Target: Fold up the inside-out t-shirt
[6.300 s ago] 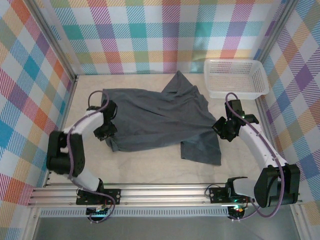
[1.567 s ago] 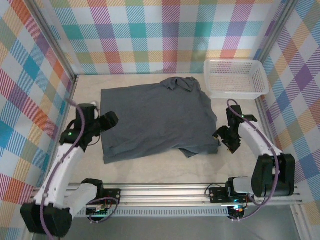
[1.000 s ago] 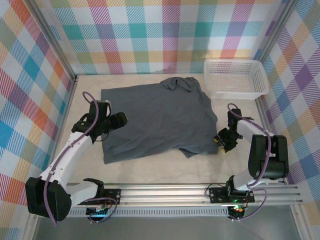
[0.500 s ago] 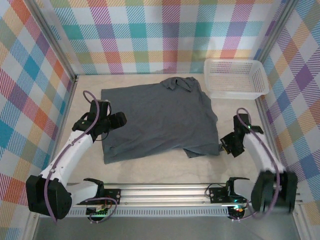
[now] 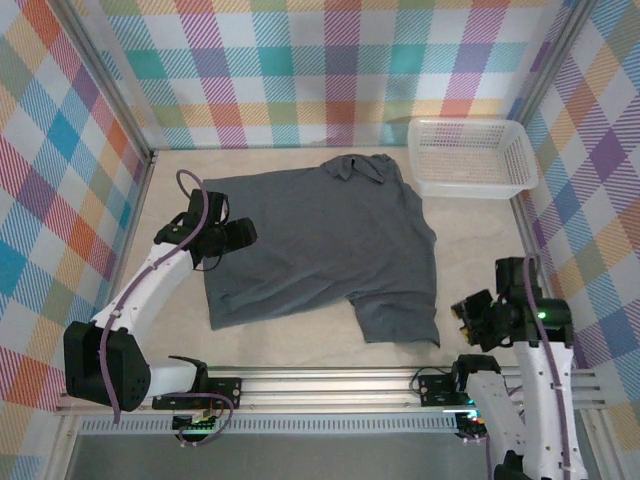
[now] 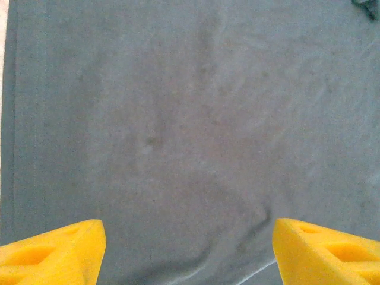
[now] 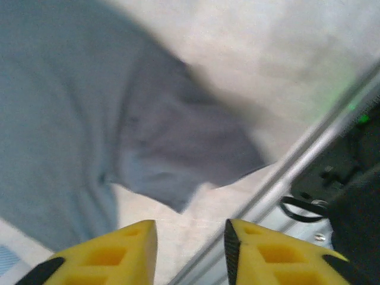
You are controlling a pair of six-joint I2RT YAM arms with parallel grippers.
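The inside-out t-shirt (image 5: 320,240) lies spread flat on the table, dark slate-grey, with its collar (image 5: 360,168) at the right side and one sleeve (image 5: 400,315) stretched toward the near edge. My left gripper (image 5: 240,237) hovers over the shirt's left part. Its yellow fingertips (image 6: 53,252) stand wide apart, open, above smooth grey cloth (image 6: 190,119). My right gripper (image 5: 466,311) is off the shirt, to the right of that sleeve and near the front rail. It is open, with bare table between its fingers (image 7: 107,255). The sleeve (image 7: 178,148) lies ahead of them.
A white mesh basket (image 5: 470,155) stands at the back right corner. The aluminium front rail (image 5: 320,385) runs along the near edge, close to my right gripper (image 7: 190,249). Bare table shows to the right of the shirt and along the front.
My right gripper drew the near sleeve toward the front edge, let it go and pulled back to the near right. The sleeve now lies flat and longer. My left gripper shifted slightly right.
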